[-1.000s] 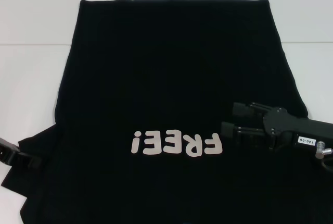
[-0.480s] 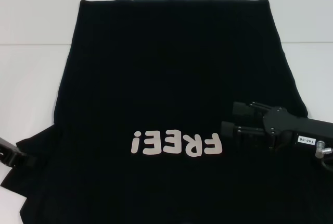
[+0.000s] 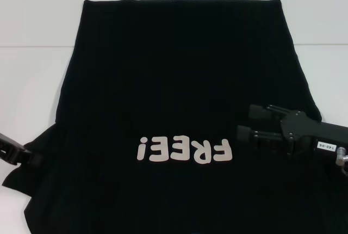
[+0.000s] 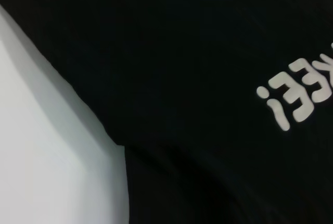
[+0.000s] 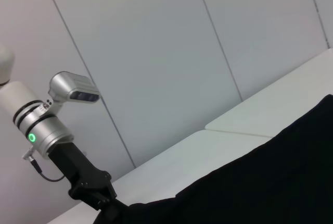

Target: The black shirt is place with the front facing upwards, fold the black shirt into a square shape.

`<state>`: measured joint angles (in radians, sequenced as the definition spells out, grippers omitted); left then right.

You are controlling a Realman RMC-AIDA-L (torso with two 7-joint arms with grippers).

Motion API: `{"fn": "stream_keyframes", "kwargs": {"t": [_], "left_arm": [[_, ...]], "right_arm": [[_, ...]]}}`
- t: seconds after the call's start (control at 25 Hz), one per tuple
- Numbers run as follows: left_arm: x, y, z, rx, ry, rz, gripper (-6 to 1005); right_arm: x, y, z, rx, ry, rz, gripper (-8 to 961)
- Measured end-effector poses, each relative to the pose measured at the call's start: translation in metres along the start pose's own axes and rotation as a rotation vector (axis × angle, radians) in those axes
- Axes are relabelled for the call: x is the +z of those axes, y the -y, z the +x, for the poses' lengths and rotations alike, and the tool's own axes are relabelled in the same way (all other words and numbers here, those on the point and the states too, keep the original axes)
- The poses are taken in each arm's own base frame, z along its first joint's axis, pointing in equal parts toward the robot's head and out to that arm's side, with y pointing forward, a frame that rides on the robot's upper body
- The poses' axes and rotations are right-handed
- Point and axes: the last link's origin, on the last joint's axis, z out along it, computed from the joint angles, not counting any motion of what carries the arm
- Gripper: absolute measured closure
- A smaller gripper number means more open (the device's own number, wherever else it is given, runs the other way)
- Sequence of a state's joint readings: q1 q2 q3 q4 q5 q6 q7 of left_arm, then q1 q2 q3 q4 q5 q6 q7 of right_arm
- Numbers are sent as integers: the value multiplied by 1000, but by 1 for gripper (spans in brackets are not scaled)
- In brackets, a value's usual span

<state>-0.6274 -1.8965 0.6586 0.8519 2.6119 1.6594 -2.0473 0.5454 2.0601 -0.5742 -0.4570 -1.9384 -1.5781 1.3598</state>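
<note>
The black shirt (image 3: 179,76) lies spread front-up on the white table (image 3: 32,81), its white letters "FREE!" (image 3: 185,151) reading upside down from the head view. My right gripper (image 3: 244,121) hovers over the shirt's right side, pointing left toward the letters. It is open, and only flat cloth shows between its two fingers. My left gripper (image 3: 32,159) sits at the left sleeve's edge, shut on the cloth. The right wrist view shows the left gripper (image 5: 101,198) touching the shirt (image 5: 260,182). The left wrist view shows the shirt (image 4: 182,78) and the sleeve's armpit corner.
Bare white table surface (image 3: 315,22) borders the shirt at the left, right and back. A seam line (image 3: 32,46) crosses the tabletop. Grey wall panels (image 5: 156,52) stand behind the table in the right wrist view.
My right gripper has drawn back very slightly to the right. My left gripper has shifted a little farther away, and the left sleeve has moved with it.
</note>
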Motion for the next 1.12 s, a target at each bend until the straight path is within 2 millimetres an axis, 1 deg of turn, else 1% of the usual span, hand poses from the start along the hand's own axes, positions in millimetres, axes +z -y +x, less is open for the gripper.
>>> {"fn": "stream_keyframes", "kwargs": {"t": [0.24,0.28,0.32,0.36,0.48,0.72,1.12], "left_arm": [[-14,-4,3,-27,6,14,971],[-16,-4,3,-29,4,21,970],[-23,-3,3,-32,-2,43,969],[-23,-3,3,-32,-2,43,969],[-32,-1,3,-40,-13,75,967],[-40,2,0,-52,-16,99,963],[-60,10,-5,-73,-49,156,956]], "right_arm": [[-6,0,1,-4,10,3,8],[-6,0,1,-6,11,4,8],[-6,0,1,-11,12,5,8],[-6,0,1,-14,13,6,8],[-6,-1,1,-21,15,6,8],[-6,-1,1,-23,20,5,8],[-4,0,-2,-32,23,-2,9]]}}
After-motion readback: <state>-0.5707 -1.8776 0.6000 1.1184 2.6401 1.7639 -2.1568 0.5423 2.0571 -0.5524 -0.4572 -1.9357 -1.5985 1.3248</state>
